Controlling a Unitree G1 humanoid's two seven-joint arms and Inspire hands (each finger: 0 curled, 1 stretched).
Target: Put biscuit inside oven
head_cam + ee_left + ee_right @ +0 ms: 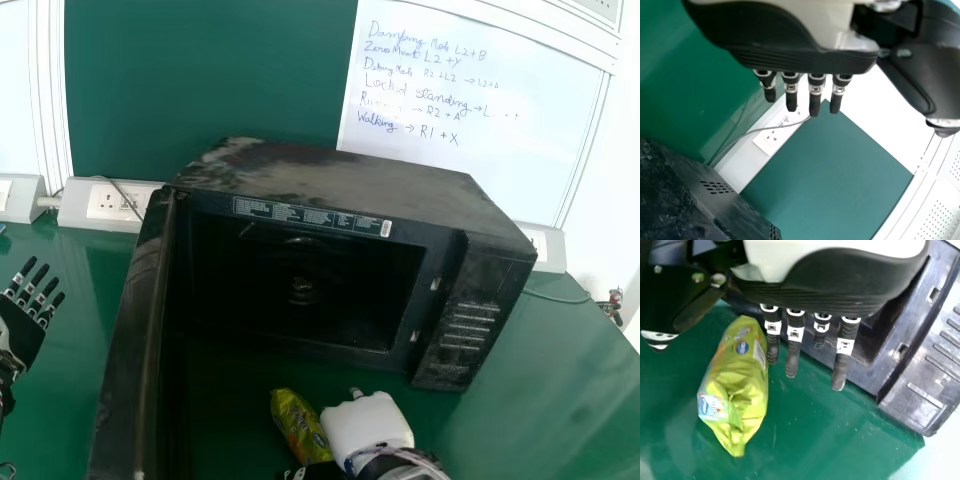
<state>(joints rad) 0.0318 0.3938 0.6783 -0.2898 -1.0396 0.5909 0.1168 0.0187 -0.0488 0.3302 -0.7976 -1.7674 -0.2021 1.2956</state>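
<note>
- Biscuit packet (298, 424): lying on the green bench (530, 400), in front of the oven (340, 175), toward the bench's near side. Still to go in.
- Right hand (367, 428): just beside the packet, on its right. Fingers (793, 355) near straight, thumb out on the packet's other side. Nothing gripped. Can't tell if anything touches the packet.
- Likely next: close on the packet, lift, then forward.
- Risk: wrapper looks soft and slick; a pinch on one end could let it swivel or slip out. Closing off-centre could just shove it along the bench.
- Risk: lift too low and the packet snags on the cavity's (300, 290) bottom lip.
- Door (130, 370): open, hinged at the oven's left, standing out toward the near side. Drift left knocks it, might swing it into the arm.
- Control panel (470, 330): right limit. Knuckles could clip its inner edge going in.
- Room: approach lane runs between door and panel; bench surface opens out right of the oven.
- Left hand (20, 330): near the bench's left side, outside the door, fingers extended, holding nothing.
</note>
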